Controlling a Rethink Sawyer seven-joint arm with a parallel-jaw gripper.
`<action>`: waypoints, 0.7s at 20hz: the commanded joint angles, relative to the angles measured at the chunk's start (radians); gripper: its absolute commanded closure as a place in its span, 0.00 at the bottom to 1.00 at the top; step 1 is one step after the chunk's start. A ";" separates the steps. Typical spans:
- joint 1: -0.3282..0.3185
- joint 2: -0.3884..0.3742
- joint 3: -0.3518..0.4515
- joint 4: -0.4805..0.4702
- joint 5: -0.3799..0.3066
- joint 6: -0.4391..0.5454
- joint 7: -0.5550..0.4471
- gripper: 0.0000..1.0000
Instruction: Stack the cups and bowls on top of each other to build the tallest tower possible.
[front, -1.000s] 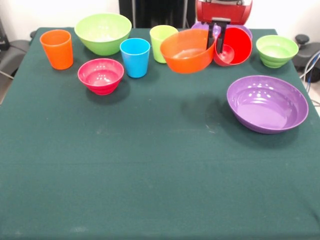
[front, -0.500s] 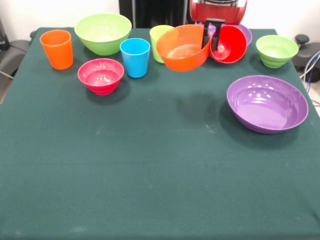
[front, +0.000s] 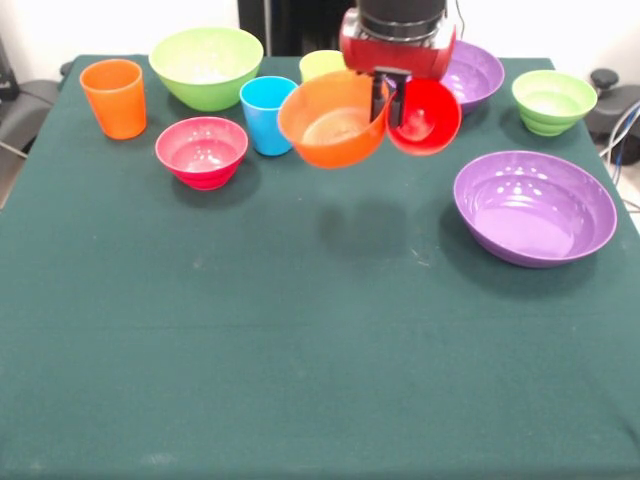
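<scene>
Going left to right along the top of the frame: a tall orange plastic cup (front: 113, 97), a big lime green plastic bowl (front: 206, 66), a small pink bowl (front: 201, 151) and a sky blue cup (front: 269, 114) sit on the green bench (front: 300, 350). In the upper middle the pincer (front: 386, 98) is closed on the rim of the round orange plastic bowl (front: 333, 120) — up in the air, tipped, mouth facing us. Held by one edge, it might slip or swing — maybe bump the red piece hanging beside it.

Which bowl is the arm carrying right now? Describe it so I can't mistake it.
Find the red end effector at the table's far side. The orange bowl hangs from it by the rim, tilted. It is off the cloth, beside the red piece.
</scene>
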 joint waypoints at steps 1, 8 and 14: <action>-0.017 0.071 0.104 -0.091 -0.070 0.080 -0.052 1.00; -0.035 0.092 0.116 -0.130 -0.081 0.089 -0.072 1.00; -0.049 0.133 0.124 -0.183 -0.093 0.091 -0.092 1.00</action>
